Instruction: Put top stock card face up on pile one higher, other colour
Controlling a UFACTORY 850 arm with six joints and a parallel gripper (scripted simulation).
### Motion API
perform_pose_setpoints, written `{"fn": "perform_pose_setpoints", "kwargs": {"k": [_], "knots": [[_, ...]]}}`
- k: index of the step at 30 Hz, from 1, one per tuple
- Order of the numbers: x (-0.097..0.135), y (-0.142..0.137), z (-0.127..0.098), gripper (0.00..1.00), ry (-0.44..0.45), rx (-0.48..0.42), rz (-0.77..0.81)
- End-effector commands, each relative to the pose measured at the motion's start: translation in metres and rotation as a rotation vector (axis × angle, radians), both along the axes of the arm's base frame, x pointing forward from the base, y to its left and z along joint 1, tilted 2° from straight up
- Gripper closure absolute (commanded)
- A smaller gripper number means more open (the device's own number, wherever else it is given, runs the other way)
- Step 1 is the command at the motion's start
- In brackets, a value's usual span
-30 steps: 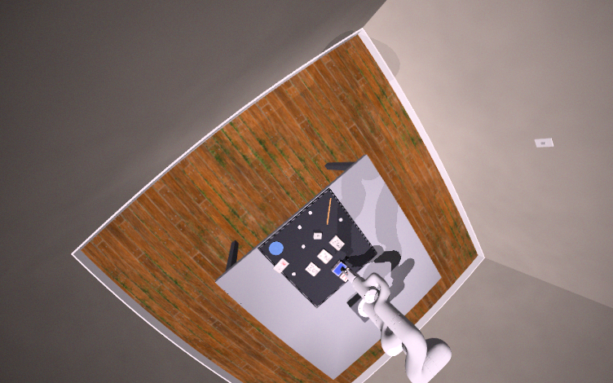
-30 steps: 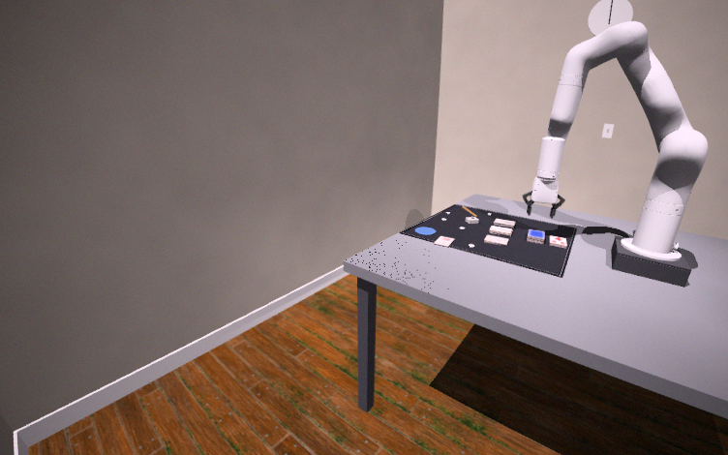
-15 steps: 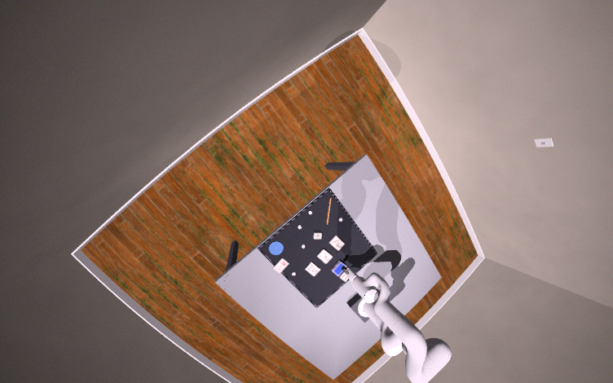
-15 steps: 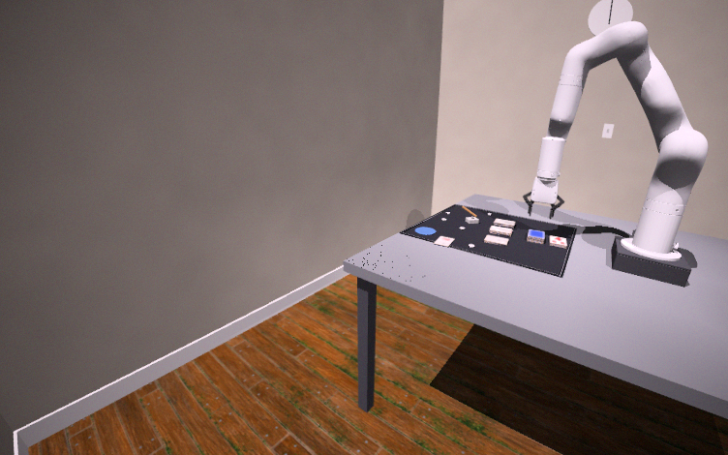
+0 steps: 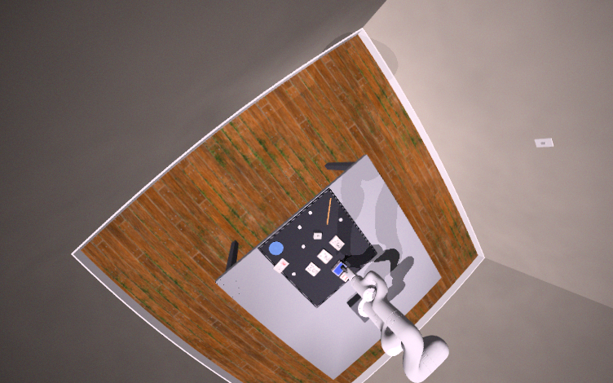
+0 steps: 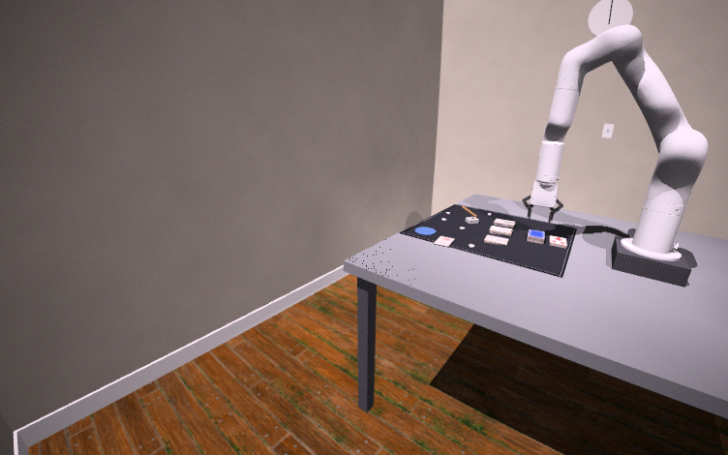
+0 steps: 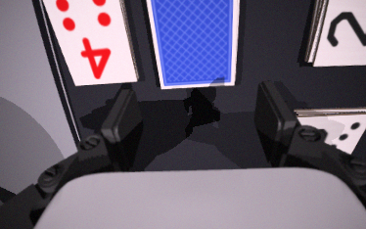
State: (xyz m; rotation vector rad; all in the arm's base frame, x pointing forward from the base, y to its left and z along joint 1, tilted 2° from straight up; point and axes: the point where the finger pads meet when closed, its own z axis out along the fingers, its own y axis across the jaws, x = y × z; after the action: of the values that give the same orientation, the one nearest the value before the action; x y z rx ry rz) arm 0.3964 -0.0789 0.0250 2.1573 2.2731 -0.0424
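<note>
The blue-backed, face-down stock (image 7: 194, 39) lies on the dark card cloth (image 6: 488, 233), just ahead of my open, empty gripper (image 7: 196, 119). In the wrist view a face-up red 4 (image 7: 90, 41), the waste, lies left of the stock. A pile topped by a black 2 (image 7: 340, 34) lies to the right, and another pile with black pips (image 7: 338, 129) is by my right finger. From the side the gripper (image 6: 543, 213) hangs low over the cloth's far edge, behind the stock (image 6: 535, 234). Three face-up piles (image 6: 500, 230) stand in a row.
A blue disc (image 6: 425, 231), an orange pencil (image 5: 328, 210), a small block (image 6: 471, 219), a single card (image 6: 444, 240) and small white pieces lie on the cloth. The arm's base (image 6: 651, 259) stands on the grey table to the right.
</note>
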Motion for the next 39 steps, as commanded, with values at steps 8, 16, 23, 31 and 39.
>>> {"fn": "perform_pose_setpoints", "kwargs": {"k": [8,16,23,31,39], "knots": [[0.000,0.000,-0.021,0.14,-0.001,0.000,0.001],[0.000,0.000,-0.031,0.14,-0.001,0.000,0.001],[0.000,0.000,-0.035,0.14,-0.001,0.000,0.001],[0.000,0.000,-0.037,0.14,-0.001,0.000,0.001],[0.000,0.000,-0.038,0.14,-0.001,0.000,0.001]]}}
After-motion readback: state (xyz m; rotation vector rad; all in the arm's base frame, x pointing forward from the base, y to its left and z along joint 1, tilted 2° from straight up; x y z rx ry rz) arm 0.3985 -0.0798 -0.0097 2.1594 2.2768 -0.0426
